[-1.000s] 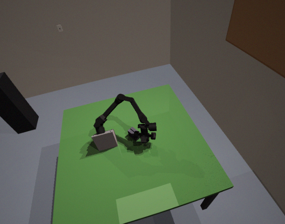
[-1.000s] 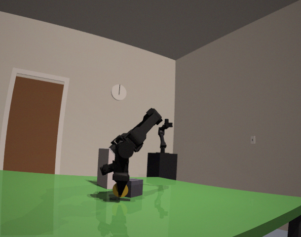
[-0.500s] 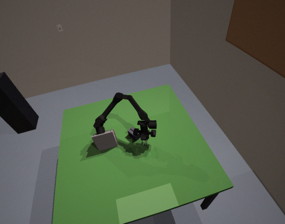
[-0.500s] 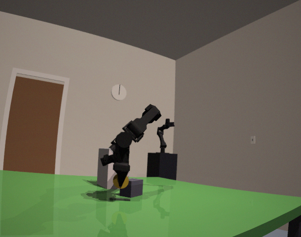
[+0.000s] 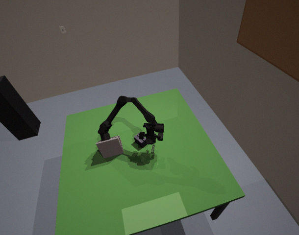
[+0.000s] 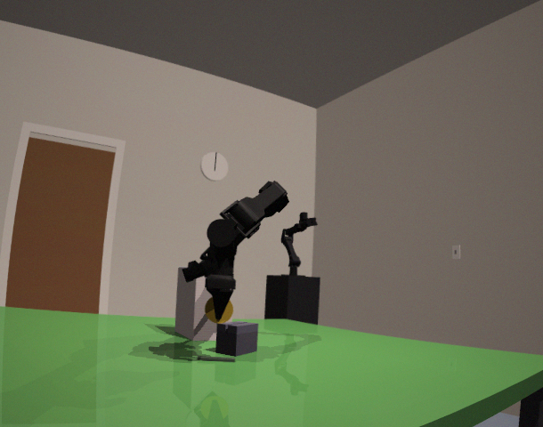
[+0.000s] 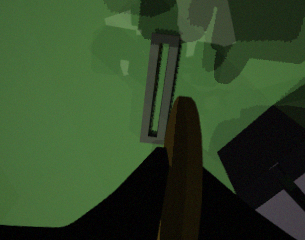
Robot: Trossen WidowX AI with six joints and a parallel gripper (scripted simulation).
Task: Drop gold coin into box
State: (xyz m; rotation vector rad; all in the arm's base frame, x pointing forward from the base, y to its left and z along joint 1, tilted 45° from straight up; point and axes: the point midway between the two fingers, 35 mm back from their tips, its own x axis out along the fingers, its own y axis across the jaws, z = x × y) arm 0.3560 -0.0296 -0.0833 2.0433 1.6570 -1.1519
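Note:
My gripper (image 5: pixel 151 143) (image 6: pixel 219 318) (image 7: pixel 167 158) is shut on the gold coin (image 6: pixel 210 309) (image 7: pixel 186 175), which is upright and seen edge-on in the wrist view. The coin is off the table, above the shallow holder. The empty holder (image 5: pixel 152 149) (image 6: pixel 216 358) (image 7: pixel 146 100), a thin frame with a long opening, lies on the table below and a little ahead of the fingertips in the wrist view. The closed grey box (image 5: pixel 142 143) (image 6: pixel 237 341) (image 7: pixel 269 150) stands close beside the gripper, at the lower right of the wrist view. Its lid slot shows there only in part.
A pinkish-grey upright block (image 5: pixel 110 148) (image 6: pixel 185 303) stands on the green table (image 5: pixel 93 192) (image 6: pixel 377 376) near the arm's base. A black pedestal (image 5: pixel 15 113) (image 6: pixel 292 298) carrying another small arm (image 6: pixel 289 248) stands beyond the table. Arm shadows fall around the holder.

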